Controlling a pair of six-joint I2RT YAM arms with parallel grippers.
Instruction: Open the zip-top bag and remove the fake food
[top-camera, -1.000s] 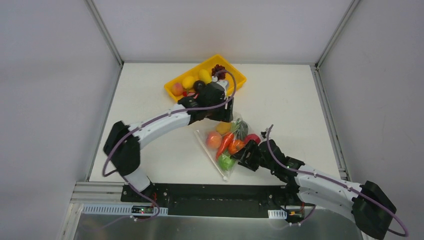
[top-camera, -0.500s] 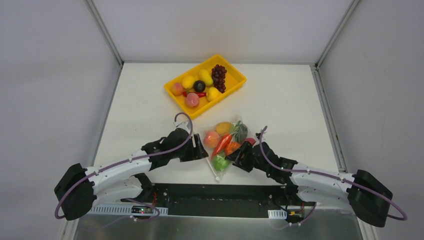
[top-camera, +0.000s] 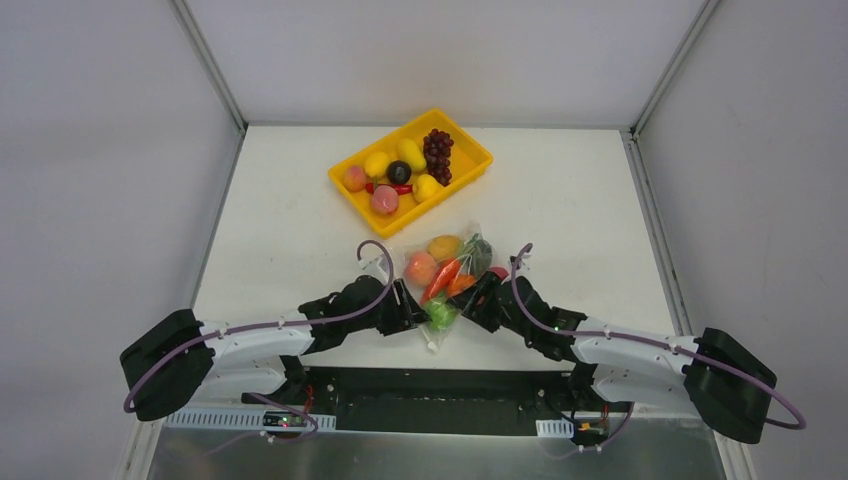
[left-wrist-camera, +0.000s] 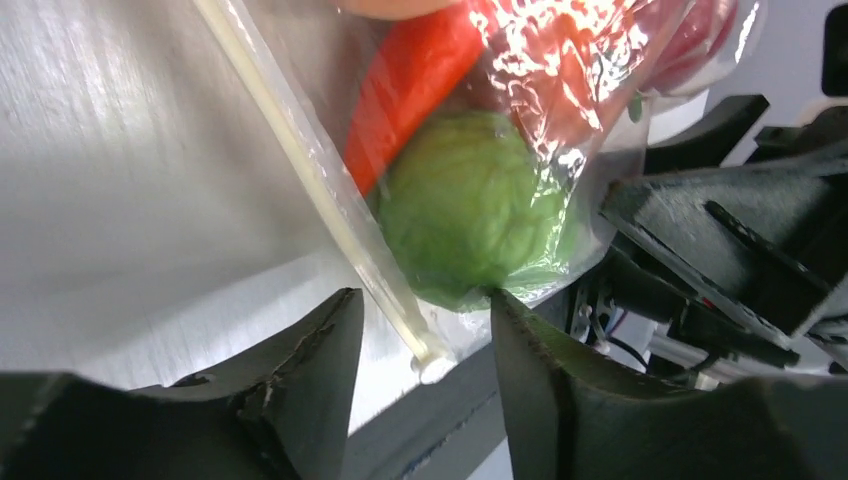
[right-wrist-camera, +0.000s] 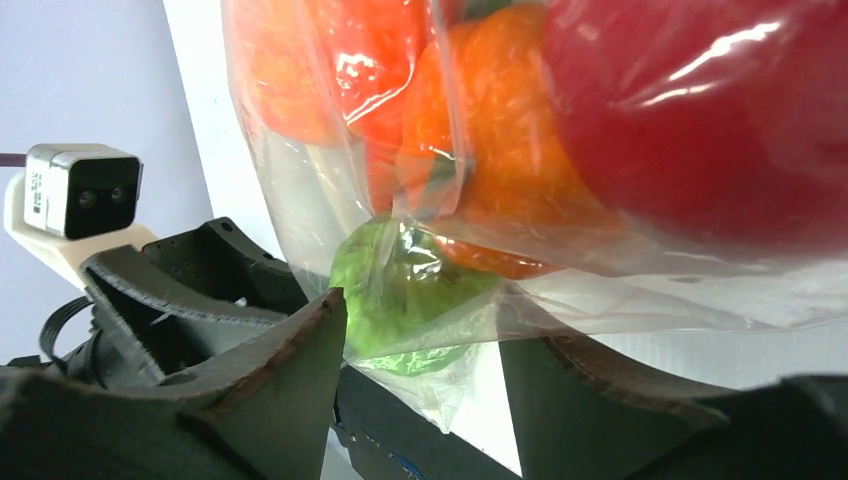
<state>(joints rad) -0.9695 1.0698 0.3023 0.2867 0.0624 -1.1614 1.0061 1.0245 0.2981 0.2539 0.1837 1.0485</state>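
Both flank the zip-top bag (top-camera: 452, 268) at the tabletop's (top-camera: 570, 200) near edge: L gripper (left-wrist-camera: 420, 312) gapes astride the zip strip (left-wrist-camera: 300, 170), whether R gripper (right-wrist-camera: 430, 322) holds I can't tell; film's soft, slick, so I'd pinch the strip.

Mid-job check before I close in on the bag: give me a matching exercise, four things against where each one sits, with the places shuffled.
Things:
1. grape bunch
2. green fruit
3. zip strip
4. red ball

Places:
a. inside the zip-top bag, on the right arm's side
b. in the yellow tray
c. along the bag's edge on the left arm's side
d. in the bag's near corner, between the left end effector and the right end effector

Pairs: 1-b; 2-d; 3-c; 4-a
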